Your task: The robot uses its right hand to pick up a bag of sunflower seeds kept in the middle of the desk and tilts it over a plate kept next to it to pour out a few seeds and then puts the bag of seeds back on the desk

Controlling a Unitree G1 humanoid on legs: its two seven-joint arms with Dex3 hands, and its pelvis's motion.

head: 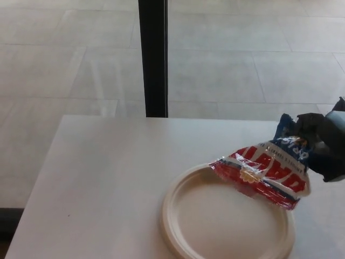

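While my right hand [322, 144] is reaching in from the right edge, its black fingers [312, 129] are clamping the blue top end of the sunflower seed bag [264, 170]. I am seeing the red, white and blue bag lying tilted in the air, its lower end hanging over the right part of the cream plate [183, 226] on the white table [102, 183]. My left hand is not showing.

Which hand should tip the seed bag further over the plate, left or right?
Right. The right hand already grips the red, white and blue foil seed bag, held tilted with its mouth above the round cream paper plate. The left hand is not in view, and no seeds show on the plate.
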